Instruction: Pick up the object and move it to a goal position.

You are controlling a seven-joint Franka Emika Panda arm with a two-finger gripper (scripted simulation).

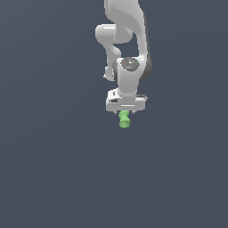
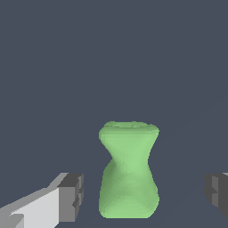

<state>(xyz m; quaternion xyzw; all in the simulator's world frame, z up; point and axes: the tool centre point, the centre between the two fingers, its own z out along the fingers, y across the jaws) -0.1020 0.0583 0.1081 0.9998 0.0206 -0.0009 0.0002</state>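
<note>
Flat slate-grey ground (image 1: 49, 178) fills both views, with no table edge or corner in sight, so places can only be given relative to the arm. White arm (image 1: 122, 35) reaches down from the upper middle of the exterior view, wrist pointing straight down. Gripper (image 1: 124, 112) hangs below the wrist block. Green object (image 1: 124, 119) sits directly under it, poking out just below the gripper body, on the same vertical line.

Wrist view: object (image 2: 129, 171) is a bright green lump, pinched at the waist, wider at both ends, flat rim at one end. It lies between the two dark finger pads (image 2: 71, 196), with grey ground visible on each side. Fingers spread wide, neither pad touching the object. Gripper midpoint (image 2: 144, 193) falls on the object's lower body. Whether the object rests on the ground cannot be told.
</note>
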